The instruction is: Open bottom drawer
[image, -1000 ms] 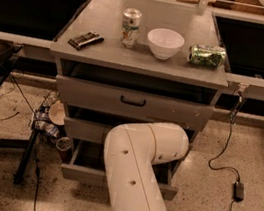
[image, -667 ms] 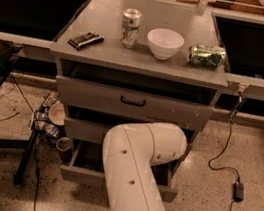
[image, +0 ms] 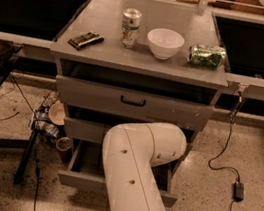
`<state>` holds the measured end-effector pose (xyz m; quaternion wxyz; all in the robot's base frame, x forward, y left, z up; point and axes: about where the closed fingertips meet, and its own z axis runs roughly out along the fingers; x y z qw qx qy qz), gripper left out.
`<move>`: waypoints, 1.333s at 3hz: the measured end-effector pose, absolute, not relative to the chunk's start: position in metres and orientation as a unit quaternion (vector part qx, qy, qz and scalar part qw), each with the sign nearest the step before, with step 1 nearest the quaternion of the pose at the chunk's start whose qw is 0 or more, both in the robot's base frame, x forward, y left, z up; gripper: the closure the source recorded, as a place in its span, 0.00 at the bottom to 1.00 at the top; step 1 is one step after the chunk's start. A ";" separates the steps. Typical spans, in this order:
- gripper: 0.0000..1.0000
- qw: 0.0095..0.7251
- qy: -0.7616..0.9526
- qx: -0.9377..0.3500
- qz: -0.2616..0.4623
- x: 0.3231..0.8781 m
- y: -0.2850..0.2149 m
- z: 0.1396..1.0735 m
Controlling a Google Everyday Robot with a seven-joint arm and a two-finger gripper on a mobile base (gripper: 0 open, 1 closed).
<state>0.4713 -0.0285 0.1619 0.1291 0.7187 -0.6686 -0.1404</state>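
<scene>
Gripper out of sight behind the robot's bent white arm (image: 135,174) at the cabinet's lower front, its grip impossible to tell, as the bottom drawer (image: 80,180) stands pulled out near the floor beneath the middle drawer (image: 84,130), a white bowl (image: 164,43) on top.

Pincer hidden behind white arm (image: 133,169) near bottom drawer (image: 80,181); drawer's handle covered too; arm cut by lower edge

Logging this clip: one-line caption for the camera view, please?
White arm bends over the pulled-out bottom drawer; its gripper is out of sight behind the arm.
</scene>
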 end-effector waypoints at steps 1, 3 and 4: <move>0.00 0.149 -0.652 0.728 -0.152 0.446 -0.031 0.160; 0.00 0.160 -0.643 0.731 -0.160 0.432 -0.031 0.161; 0.00 0.160 -0.643 0.731 -0.160 0.432 -0.031 0.161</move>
